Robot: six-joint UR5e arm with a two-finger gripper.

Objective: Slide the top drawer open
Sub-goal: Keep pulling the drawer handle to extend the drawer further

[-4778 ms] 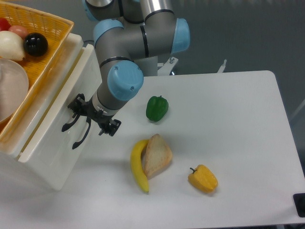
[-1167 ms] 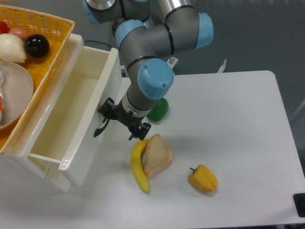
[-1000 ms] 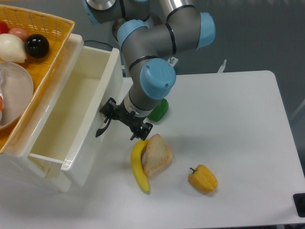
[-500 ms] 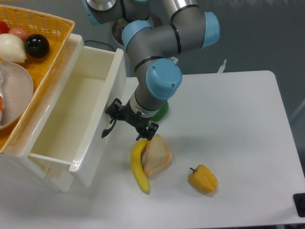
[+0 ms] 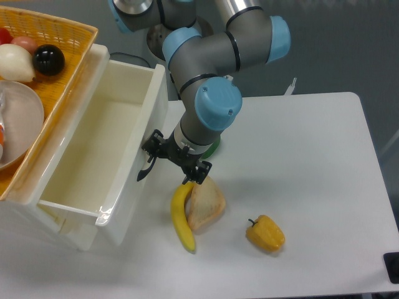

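My gripper [image 5: 163,159] is clamped on the black handle [image 5: 146,169] of the top drawer [image 5: 100,149], which stands pulled far out from the white cabinet [image 5: 37,215], beside a banana [image 5: 181,218].

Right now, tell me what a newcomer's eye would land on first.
The gripper at the black handle of the top drawer, which stands pulled well out at left, empty inside. Just below it lie a banana and a bread slice, touching.
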